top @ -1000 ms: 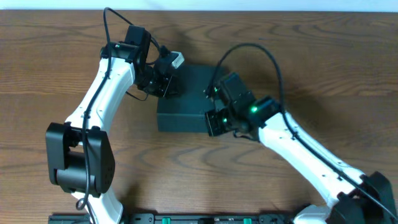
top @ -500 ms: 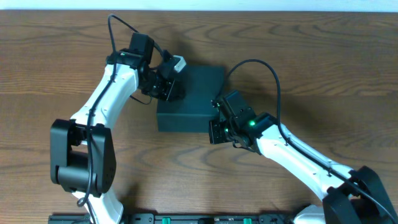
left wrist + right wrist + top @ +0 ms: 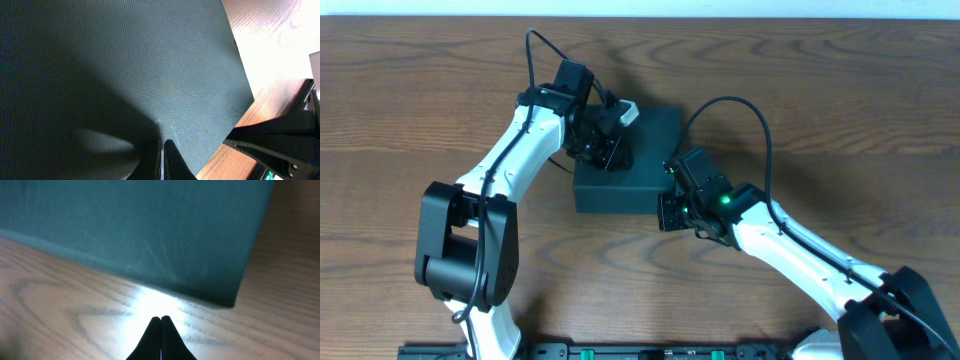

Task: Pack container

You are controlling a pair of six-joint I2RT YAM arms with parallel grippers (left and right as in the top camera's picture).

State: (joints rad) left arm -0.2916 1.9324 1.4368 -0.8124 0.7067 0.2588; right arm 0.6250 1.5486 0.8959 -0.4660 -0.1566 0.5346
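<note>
Teal-black container (image 3: 638,186): shut left gripper (image 3: 162,150) has shifted toward 3 o'clock onto lid (image 3: 125,60), shut right gripper (image 3: 161,322) stands clear; packing seems nearly done.

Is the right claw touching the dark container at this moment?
Apart. In the right wrist view the shut right claw ends over bare wood, and a lit strip of table lies between it and the container.

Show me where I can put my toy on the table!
Bare brown wooden table lies far left of the left hand, and far right beyond the dark teal-black rectangular cardboard box. It's crowded at the box, where the right hand also sits.
</note>
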